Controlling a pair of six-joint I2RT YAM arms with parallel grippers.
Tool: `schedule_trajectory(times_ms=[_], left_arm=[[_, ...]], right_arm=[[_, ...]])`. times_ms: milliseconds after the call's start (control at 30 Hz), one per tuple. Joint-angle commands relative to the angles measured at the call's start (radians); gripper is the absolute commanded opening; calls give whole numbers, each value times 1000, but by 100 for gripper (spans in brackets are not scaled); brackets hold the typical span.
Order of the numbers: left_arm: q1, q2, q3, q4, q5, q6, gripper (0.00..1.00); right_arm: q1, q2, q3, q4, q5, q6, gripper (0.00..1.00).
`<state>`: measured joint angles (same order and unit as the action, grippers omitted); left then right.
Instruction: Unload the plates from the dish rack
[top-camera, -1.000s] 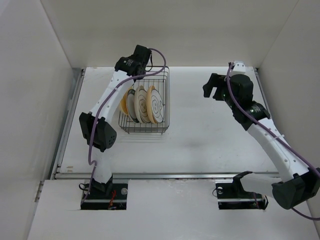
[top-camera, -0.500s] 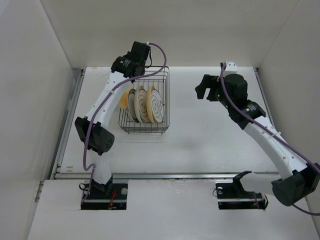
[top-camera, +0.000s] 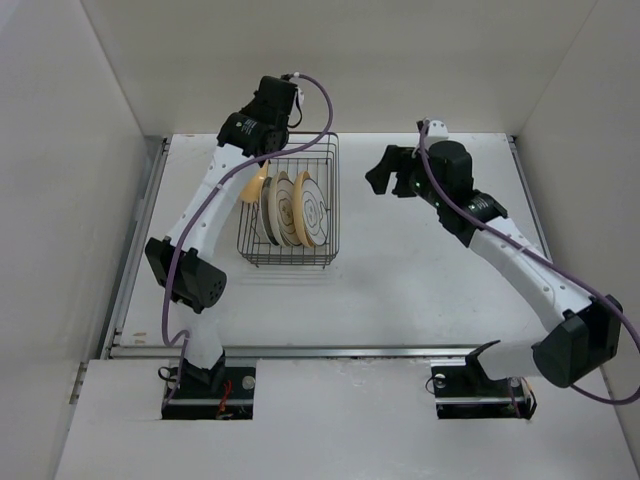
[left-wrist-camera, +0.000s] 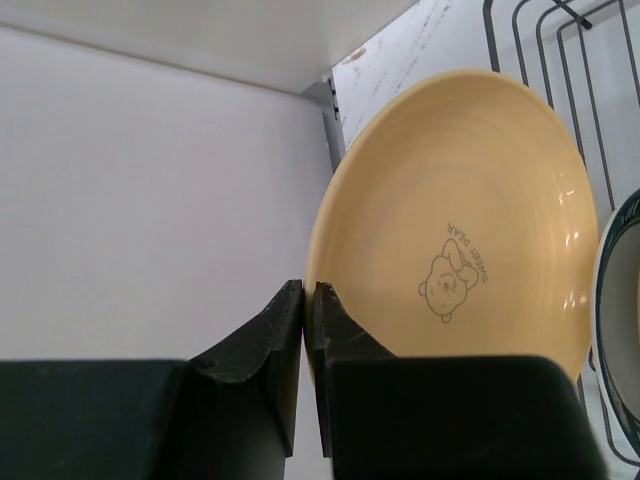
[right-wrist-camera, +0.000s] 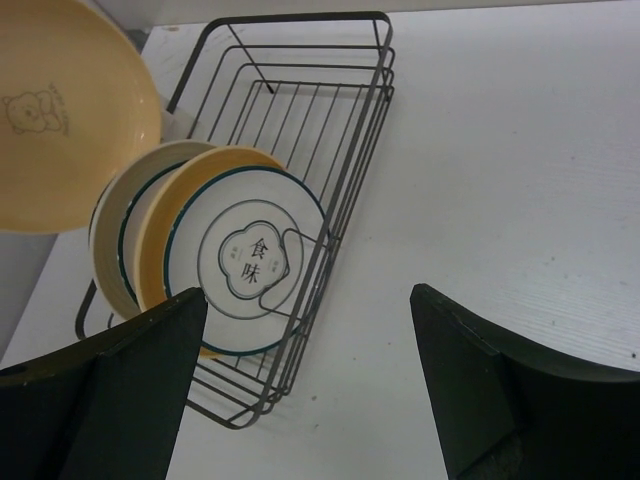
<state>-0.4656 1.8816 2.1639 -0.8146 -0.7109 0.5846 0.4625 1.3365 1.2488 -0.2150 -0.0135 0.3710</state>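
Pinched tight on the rim of the yellow plate (left-wrist-camera: 470, 220) with the left gripper (left-wrist-camera: 308, 300): one finger on each face, closed right down onto the edge. Holding it up on edge at the left side of the dish rack (top-camera: 332, 190), leftmost in the row and tilted, with a little cartoon bear printed on the face toward the wrist camera. Riding higher than its neighbours from the right wrist's angle, up in the top left corner of that view. Impossible to tell whether the bottom edge is clear of the wires. Down in the rack, at least four more plates (top-camera: 287, 208) standing on edge side by side toward the near end, packed close. Closest to the right wrist camera, a white face with a teal ring and dark characters in the middle, and a yellow-tan rim showing just behind it. Over on the other side, hovering above the table (top-camera: 430, 280) with the right gripper (right-wrist-camera: 310, 292), apart from the rack's right wall. Fingers spread wide there, pointed back toward the plates, with the basket framed between them in the wrist view.
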Motion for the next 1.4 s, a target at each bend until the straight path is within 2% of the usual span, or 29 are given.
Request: schedule_trajectory(times_ms=[0,267,433,600,667,800,900,933,1033,1200,1367], left_arm=[[-7,-72,53,110,-45,53,0],[14,-41,53,284,-90,155,0],[35,-21,74,316,-90,164,0],[45,-1,145,293,-41,100,0],[54,10,212,209,5,-12,0],[84,-1,249,79,187,-196,0],[125,-12,258,-32,406,-296,0],[134,-21,258,-62,533,-313,0],[143,-10,249,-185,721,-357,0],[171,-39,119,-163,902,-433,0],[171,-49,106,-153,1039,-473,0]], right_arm=[[19,22,61,120,-66,39,88],[40,79,104,140,-86,57,88],[41,89,104,140,-86,57,88],[41,89,104,149,-86,66,88],[41,89,104,149,-86,75,88],[41,79,104,187,-109,111,88],[41,89,104,198,-132,129,88],[41,89,104,198,-132,129,88],[41,98,104,207,-144,140,91],[41,153,126,192,-166,163,91],[41,227,136,190,-233,174,91]])
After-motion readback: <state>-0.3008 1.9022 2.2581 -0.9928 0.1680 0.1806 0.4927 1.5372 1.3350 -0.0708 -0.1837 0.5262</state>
